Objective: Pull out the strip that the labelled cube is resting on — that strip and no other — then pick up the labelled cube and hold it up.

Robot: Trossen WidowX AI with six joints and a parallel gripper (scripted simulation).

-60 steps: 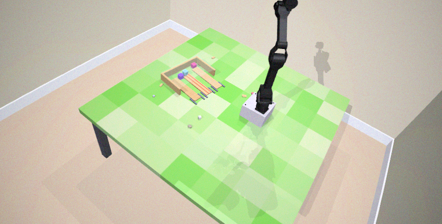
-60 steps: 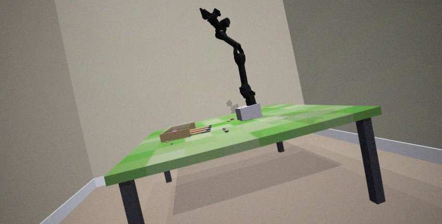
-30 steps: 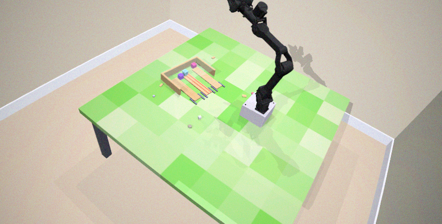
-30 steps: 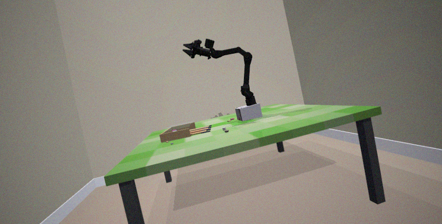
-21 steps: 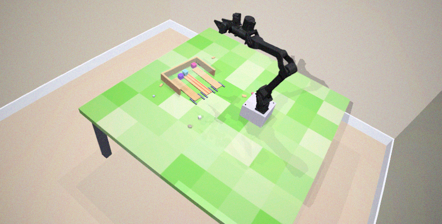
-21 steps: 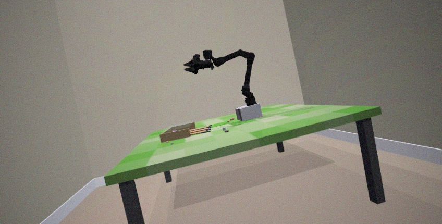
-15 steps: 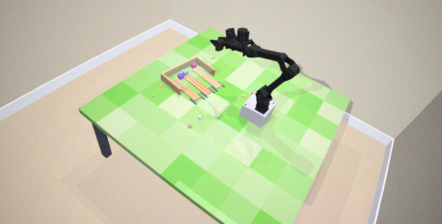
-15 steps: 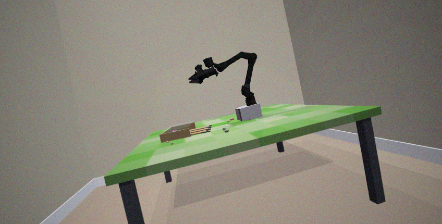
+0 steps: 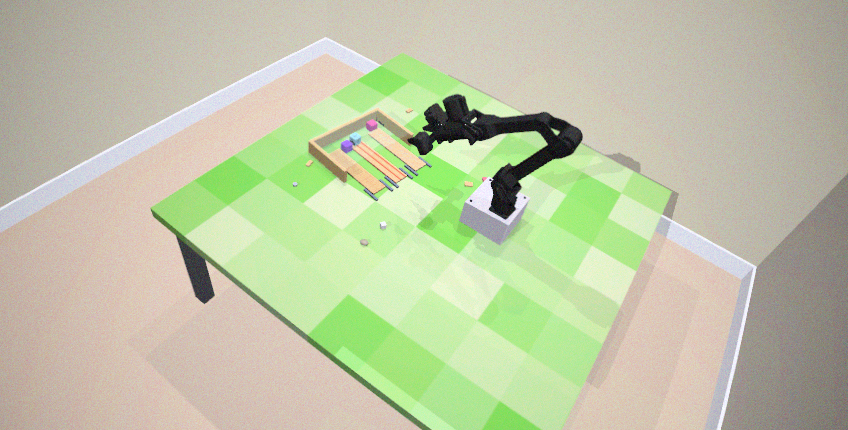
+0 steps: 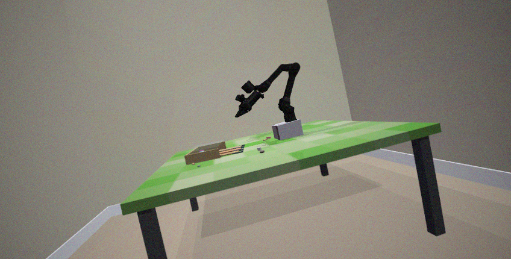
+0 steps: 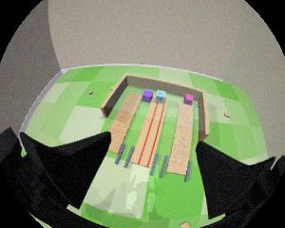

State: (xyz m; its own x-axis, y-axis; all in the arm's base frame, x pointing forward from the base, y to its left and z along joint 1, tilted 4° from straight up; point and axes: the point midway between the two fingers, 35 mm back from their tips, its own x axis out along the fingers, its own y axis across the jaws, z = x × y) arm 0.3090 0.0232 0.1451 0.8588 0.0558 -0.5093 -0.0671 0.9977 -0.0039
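My gripper point(image 9: 417, 143) point(image 10: 237, 115) point(image 11: 156, 142) is open and empty, above the table and short of the strips' near ends. A light blue cube point(image 9: 355, 138) point(image 11: 161, 96) with a faint dark mark is at the far end of the red-lined strip point(image 9: 380, 162) point(image 11: 150, 142). A purple cube point(image 9: 346, 145) point(image 11: 147, 96) is just left of it in the wrist view. A pink cube point(image 9: 371, 124) point(image 11: 188, 99) is at the far end of the speckled strip point(image 9: 401, 152) point(image 11: 181, 138). A plain wooden strip point(image 9: 364, 179) point(image 11: 124, 121) lies on the left. What lies under each cube is unclear.
A low wooden wall point(image 9: 327, 161) point(image 10: 202, 157) point(image 11: 166, 85) encloses the cubes on three sides. Dark grey bars point(image 9: 370, 194) point(image 11: 120, 154) flank the strips' near ends. A white bit point(image 9: 383, 225), a stone point(image 9: 364, 242) and a wood chip point(image 9: 468, 183) lie on the table.
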